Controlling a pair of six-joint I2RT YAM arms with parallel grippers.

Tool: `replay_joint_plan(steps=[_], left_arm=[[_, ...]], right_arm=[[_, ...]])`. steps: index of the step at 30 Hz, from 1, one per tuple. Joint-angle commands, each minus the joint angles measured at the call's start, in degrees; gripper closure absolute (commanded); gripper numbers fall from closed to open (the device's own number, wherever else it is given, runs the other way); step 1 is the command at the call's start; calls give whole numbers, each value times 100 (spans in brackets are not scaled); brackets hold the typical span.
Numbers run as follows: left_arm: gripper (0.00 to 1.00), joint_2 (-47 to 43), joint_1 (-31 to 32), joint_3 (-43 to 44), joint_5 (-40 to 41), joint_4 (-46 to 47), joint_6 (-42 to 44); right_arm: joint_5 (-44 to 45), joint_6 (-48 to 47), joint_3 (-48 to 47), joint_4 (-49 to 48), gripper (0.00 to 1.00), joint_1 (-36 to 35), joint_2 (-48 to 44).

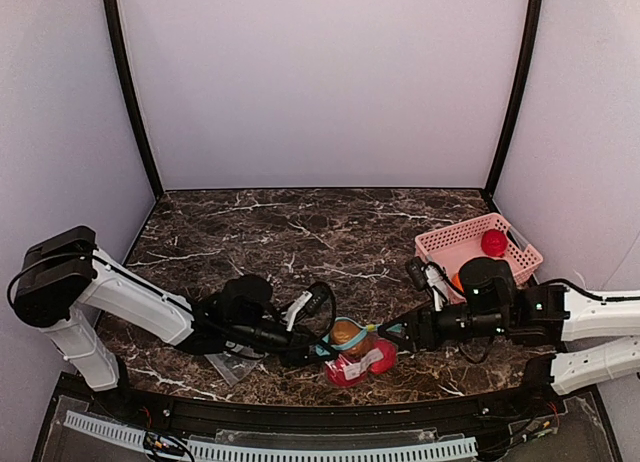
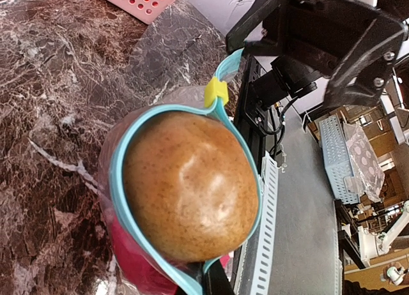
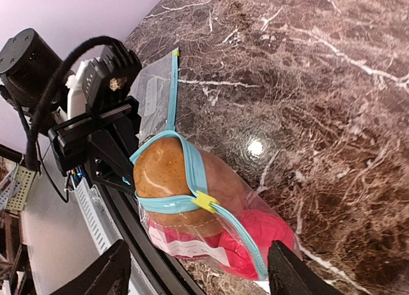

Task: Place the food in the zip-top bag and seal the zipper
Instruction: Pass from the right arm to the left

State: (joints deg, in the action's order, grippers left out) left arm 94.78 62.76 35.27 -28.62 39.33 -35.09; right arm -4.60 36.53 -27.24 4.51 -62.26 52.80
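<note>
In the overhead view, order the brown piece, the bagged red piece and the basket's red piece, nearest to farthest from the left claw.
1. Brown piece, at the zip-top bag mouth, beside the left claw.
2. Bagged red piece, lower in that bag, nearer the table edge.
3. Basket red piece, in the pink basket, far right.

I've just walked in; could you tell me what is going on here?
The left gripper is shut on the zipper of the zip-top bag. A brown piece sits in the open mouth, red pieces beneath it. The right gripper is open beside the bag. A red piece and an orange piece lie in the pink basket.
</note>
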Motion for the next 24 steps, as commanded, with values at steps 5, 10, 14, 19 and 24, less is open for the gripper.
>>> replay_joint_plan(steps=[5, 10, 14, 19, 24], left_arm=[[99, -672, 313, 677, 953, -1689, 819], [99, -689, 400, 818, 1131, -1968, 837], [99, -660, 425, 868, 1139, -2078, 853], [99, -650, 467, 945, 1174, -2230, 925], [99, -705, 480, 920, 1252, -2241, 923]], right_arm=[[1157, 119, -1636, 2008, 31, -354, 379], [1677, 239, -2437, 2247, 39, -949, 1366], [1955, 285, -2930, 2335, 42, -1246, 2144], [2311, 395, -3386, 2589, 42, -1447, 2960], [2655, 451, -3679, 2879, 49, -1571, 3508]])
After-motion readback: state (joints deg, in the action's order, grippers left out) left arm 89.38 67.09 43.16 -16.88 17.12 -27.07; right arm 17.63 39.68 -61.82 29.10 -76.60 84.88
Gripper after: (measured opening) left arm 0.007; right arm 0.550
